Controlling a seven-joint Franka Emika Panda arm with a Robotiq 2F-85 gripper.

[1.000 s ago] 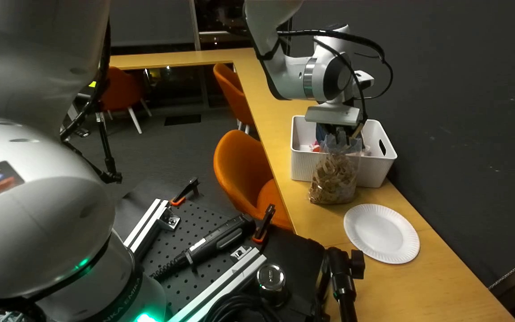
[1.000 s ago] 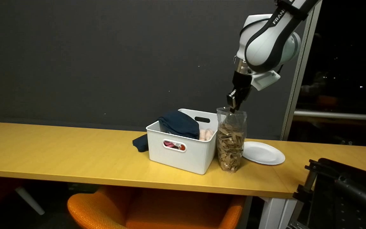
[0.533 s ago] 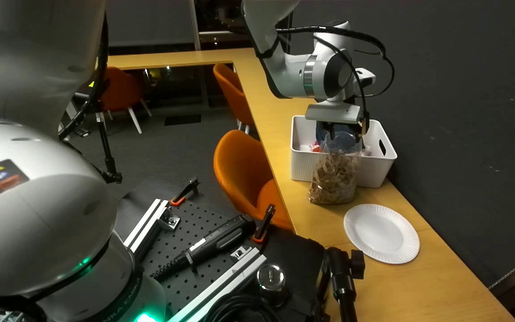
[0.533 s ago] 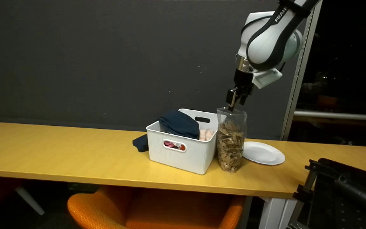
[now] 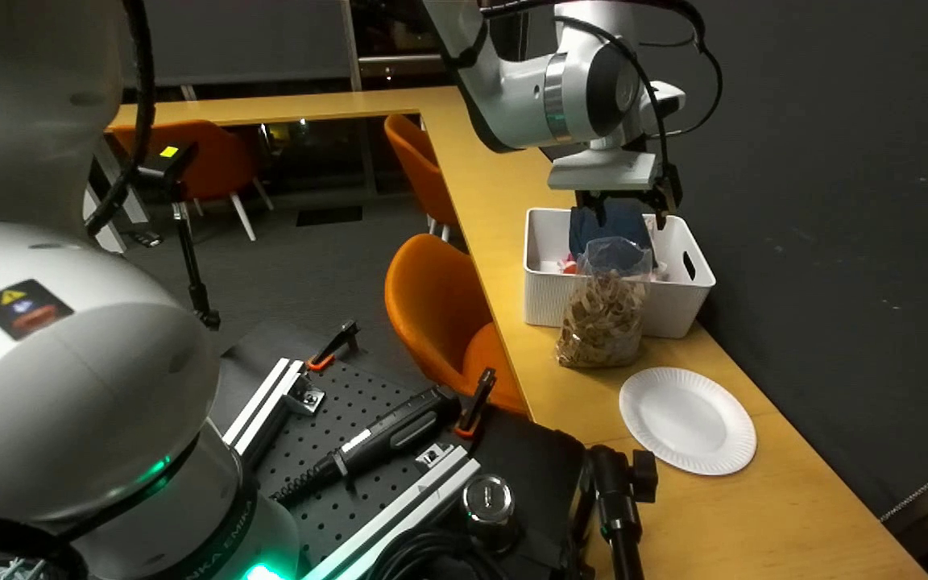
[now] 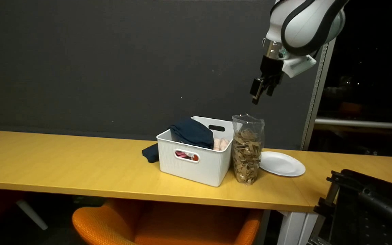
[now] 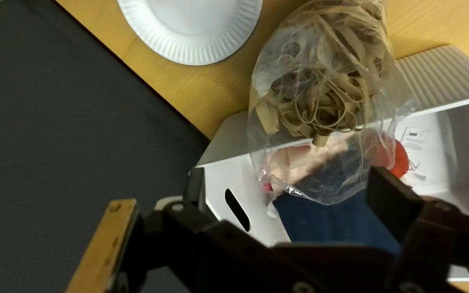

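One end effector (image 5: 631,221), jaws spread apart above a clear bag (image 6: 250,125) of tan loops (image 6: 246,157), in an exterior view white basket (image 6: 189,170) left, plate (image 6: 282,164) right

In an exterior view, right of centre, open air separates the gripper (image 6: 263,96) from the bag (image 6: 247,156) below. The basket (image 6: 191,170) blocks the way on the bag's left; on its right, passing room lies above the plate (image 6: 283,164). The dark wall (image 7: 67,142) bars the wrist view's left.
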